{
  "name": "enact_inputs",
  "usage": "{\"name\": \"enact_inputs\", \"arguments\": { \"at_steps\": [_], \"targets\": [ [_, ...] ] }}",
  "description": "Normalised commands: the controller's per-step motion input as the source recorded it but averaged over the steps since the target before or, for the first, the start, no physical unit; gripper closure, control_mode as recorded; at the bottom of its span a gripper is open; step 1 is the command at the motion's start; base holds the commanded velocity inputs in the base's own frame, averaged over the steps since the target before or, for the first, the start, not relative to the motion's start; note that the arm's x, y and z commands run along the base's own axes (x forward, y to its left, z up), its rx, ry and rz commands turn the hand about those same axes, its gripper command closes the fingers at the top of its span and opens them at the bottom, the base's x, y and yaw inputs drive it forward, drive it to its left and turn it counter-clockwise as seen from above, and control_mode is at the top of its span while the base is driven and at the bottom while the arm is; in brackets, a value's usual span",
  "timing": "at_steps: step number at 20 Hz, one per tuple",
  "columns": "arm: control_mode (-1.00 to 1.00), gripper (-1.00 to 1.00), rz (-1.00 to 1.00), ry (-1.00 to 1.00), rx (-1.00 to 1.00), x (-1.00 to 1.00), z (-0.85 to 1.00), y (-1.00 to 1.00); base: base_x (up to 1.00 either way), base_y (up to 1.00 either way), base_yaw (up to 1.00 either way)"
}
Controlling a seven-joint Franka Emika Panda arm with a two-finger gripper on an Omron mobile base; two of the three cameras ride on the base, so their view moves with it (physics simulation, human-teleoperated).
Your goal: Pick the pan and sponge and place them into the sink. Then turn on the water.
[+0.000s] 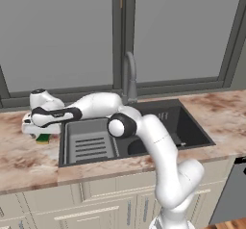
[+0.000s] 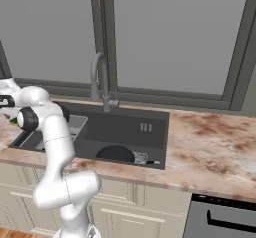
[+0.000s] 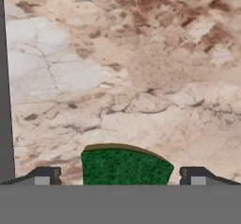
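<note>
**Desk:** Which step is this?

**Operator:** The sponge. The pan (image 2: pixel 116 154) lies in the sink (image 2: pixel 150 141), a dark round at the basin's near wall, at about seven o'clock from the drain grate (image 2: pixel 141 157). I judge the first pick done and the second in hand. My gripper (image 3: pixel 120 176) hangs over the sponge (image 3: pixel 125 167), its jaws spread wide and holding nothing, one dark tip at three o'clock of the green top and one at nine.

**Desk:** Where does the sponge sit?

**Operator:** On the marble counter (image 1: pixel 19 158), just beside the sink's left rim. From the left base camera a sliver of green peeps out beneath my hand (image 1: pixel 41 127).

**Desk:** And the next move?

**Operator:** I reckon a straight descent until the tips stand either side of the block, then a close, a lift and a carry rightward over the rim. The block already sits between the tips, so little sideways correction looks needed. The faucet (image 1: pixel 129 79) comes last.

**Desk:** What can't you make out?

**Operator:** How high I am above the sponge; the hand camera cuts off its near half, and its yellow underside barely shows. In the left base view my own arm covers most of the pan. The faucet's lever is small and I cannot read its position.
</note>
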Motion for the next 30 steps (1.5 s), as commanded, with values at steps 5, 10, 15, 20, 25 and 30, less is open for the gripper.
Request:
{"name": "enact_inputs", "arguments": {
  "at_steps": [5,10,15,20,25,30],
  "targets": [
    [-1.0,-1.0,0.0,0.0,0.0,0.12,-0.23,0.21,0.0,0.0,0.0],
    [-1.0,-1.0,0.0,0.0,0.0,0.02,-0.17,0.01,0.0,0.0,0.0],
    [-1.0,-1.0,0.0,0.0,0.0,0.0,-0.18,-0.11,0.0,0.0,0.0],
    [-1.0,-1.0,0.0,0.0,0.02,0.01,-0.21,-0.41,0.0,0.0,0.0],
    [-1.0,-1.0,0.0,0.0,0.0,0.12,-0.22,-0.23,0.0,0.0,0.0],
    [-1.0,-1.0,0.0,0.0,0.0,0.05,-0.23,-0.05,0.0,0.0,0.0]
  ]
}}
